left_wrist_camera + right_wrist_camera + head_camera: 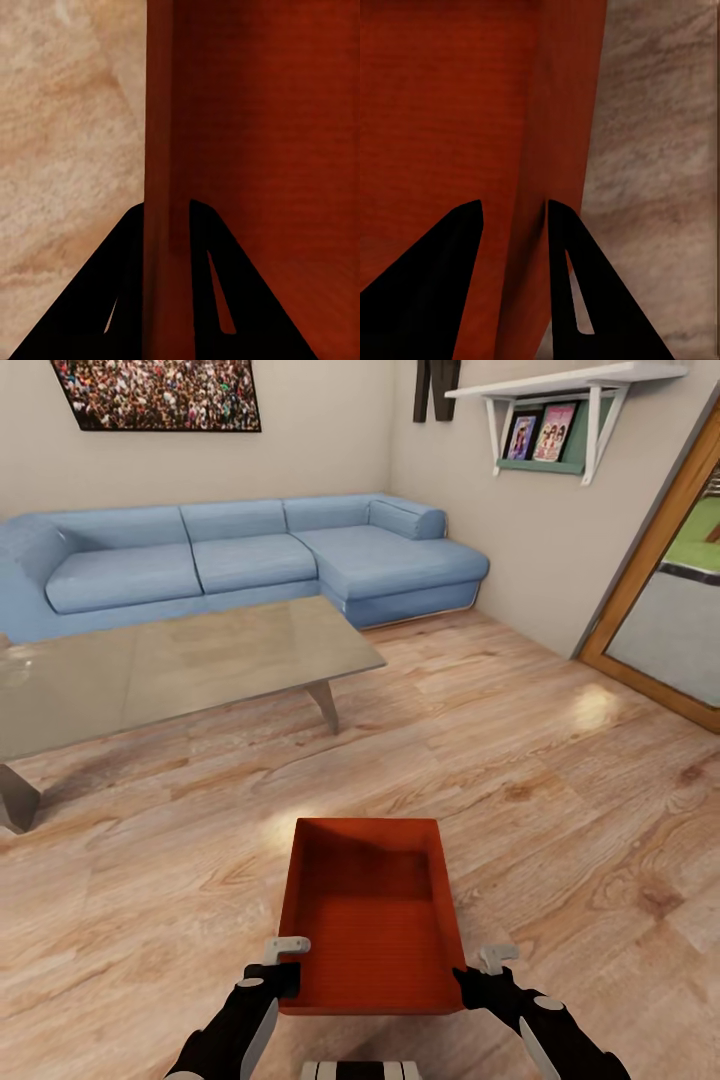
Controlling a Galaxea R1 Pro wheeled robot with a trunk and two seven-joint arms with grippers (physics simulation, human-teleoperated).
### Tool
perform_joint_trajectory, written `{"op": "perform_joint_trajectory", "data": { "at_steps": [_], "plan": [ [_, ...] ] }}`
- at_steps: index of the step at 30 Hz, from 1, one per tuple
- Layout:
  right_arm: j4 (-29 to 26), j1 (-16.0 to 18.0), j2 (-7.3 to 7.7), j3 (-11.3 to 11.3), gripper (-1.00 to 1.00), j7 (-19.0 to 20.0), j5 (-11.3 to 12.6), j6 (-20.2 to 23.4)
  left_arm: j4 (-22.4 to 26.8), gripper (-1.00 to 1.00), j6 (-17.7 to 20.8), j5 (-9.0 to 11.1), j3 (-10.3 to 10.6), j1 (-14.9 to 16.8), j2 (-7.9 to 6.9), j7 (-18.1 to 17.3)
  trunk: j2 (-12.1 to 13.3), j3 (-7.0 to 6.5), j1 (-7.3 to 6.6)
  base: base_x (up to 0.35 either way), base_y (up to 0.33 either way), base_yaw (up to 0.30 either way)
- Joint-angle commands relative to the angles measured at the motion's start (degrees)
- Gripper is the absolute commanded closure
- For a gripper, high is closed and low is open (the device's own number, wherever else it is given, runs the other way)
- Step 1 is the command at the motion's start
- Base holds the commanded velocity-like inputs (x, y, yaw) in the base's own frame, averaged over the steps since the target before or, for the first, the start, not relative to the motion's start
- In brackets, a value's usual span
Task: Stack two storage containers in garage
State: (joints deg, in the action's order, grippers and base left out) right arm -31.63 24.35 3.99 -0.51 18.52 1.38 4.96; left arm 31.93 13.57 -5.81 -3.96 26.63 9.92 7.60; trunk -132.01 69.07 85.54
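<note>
Gripping one orange-red storage container [370, 915] between them, both hands hold it low in front of the robot, over the light wood-plank floor [560, 780] of the living room. The left hand [284, 968] is clamped on the container's left wall near the near corner; in the left wrist view its two dark fingers [112, 300] straddle the thin red wall [161, 150], one finger outside and one inside, pressed against it. The right hand [478, 972] does the same on the right wall, and in the right wrist view its fingers [585, 292] sit on either side of the wall's edge [559, 150], closed onto it. The container is open-topped with nothing visible inside, its long axis pointing away from the robot. Beyond it stands a glass coffee table [180, 660], well apart from the container, and behind that a blue corner sofa [240, 555] against the wall. A white wall shelf [560, 410] hangs at the upper right, and a wood-framed glass door [670, 590] is at the right edge.
</note>
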Motion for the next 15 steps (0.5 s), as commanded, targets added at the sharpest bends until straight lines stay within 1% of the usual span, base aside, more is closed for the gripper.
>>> {"op": "perform_joint_trajectory", "data": {
  "at_steps": [1,15],
  "plan": [
    [-0.1,0.0,0.05,-0.1,1.0,0.1,0.1,0.4,0.2,1.0,0.4,-1.2,-0.5,0.0,0.08,0.2,0.4,-0.23,-0.23,0.0,0.0,0.0],
    [-0.1,0.0,0.05,-0.1,1.0,0.1,0.1,0.4,0.2,1.0,0.4,-1.2,-0.5,0.0,0.08,0.2,6.0,-4.05,-3.31,0.0,0.0,0.0]
  ]
}}
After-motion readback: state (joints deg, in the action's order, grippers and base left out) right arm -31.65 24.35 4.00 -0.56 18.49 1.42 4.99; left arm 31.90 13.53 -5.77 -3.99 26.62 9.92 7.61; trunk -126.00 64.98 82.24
